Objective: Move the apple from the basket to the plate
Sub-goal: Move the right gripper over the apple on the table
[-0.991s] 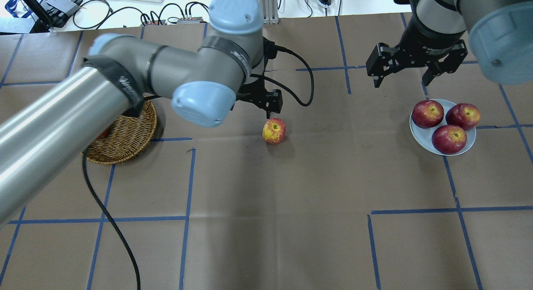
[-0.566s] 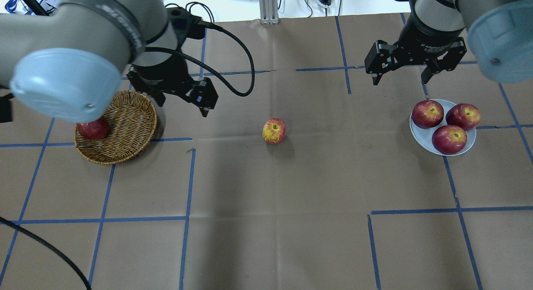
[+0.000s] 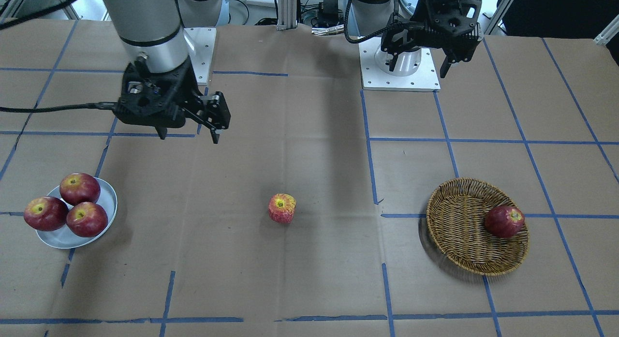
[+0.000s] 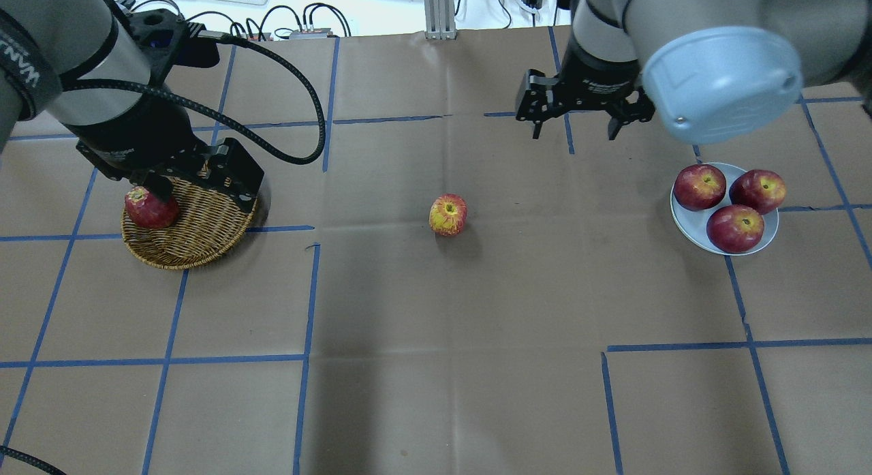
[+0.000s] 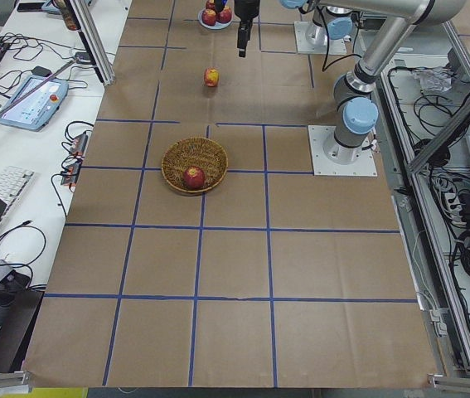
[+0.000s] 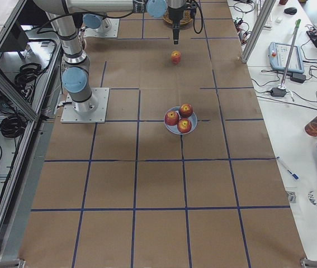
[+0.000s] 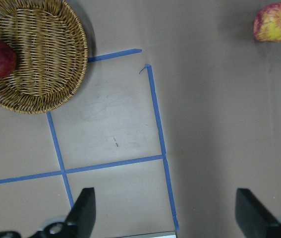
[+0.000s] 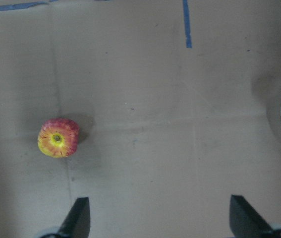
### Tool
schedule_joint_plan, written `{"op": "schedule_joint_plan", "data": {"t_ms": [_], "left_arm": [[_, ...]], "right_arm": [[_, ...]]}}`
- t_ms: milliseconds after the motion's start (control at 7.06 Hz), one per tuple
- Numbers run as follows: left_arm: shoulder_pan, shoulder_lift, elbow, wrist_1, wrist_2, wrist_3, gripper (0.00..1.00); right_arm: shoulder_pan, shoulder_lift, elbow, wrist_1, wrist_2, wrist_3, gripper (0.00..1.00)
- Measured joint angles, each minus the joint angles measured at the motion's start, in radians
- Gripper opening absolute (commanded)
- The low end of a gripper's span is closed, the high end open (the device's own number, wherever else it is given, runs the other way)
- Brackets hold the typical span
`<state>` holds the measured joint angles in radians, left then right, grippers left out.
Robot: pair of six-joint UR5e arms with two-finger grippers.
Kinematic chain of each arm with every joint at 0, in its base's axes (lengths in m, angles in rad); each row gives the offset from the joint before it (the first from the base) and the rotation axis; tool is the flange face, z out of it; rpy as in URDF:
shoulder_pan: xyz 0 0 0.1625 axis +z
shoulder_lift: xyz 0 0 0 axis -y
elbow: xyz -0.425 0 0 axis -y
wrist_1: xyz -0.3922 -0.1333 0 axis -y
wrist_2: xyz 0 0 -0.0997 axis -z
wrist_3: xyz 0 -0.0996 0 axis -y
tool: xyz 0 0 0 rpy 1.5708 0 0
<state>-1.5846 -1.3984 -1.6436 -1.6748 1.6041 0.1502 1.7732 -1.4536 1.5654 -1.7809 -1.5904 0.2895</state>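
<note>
— Apple (image 4: 448, 215): where now?
— Sits alone on the bare desk (image 4: 477, 393), between basket (image 4: 197, 247) and plate (image 4: 684, 224), well apart from both, touched by nothing.
— Changed since a second ago?
— Left end effector (image 4: 201, 189), then just above it, now hangs high between it and the basket, fingers apart, empty. Right end effector (image 4: 573, 131) drifts from the plate toward the middle, spread wide, also empty.
— Meaning?
— Looks like a relay: out of the basket, pickup by the right still due. Plate crowded with three dark red apples (image 4: 734, 228).
</note>
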Motion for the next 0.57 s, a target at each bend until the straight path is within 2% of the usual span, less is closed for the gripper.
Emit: {"op": "schedule_joint_plan", "data": {"t_ms": [566], "left_arm": [[0.005, 0.003, -0.004, 0.000, 0.008, -0.002, 0.99]], "right_arm": [[0.173, 0.202, -0.017, -0.217, -0.013, 0.181, 1.00]]}}
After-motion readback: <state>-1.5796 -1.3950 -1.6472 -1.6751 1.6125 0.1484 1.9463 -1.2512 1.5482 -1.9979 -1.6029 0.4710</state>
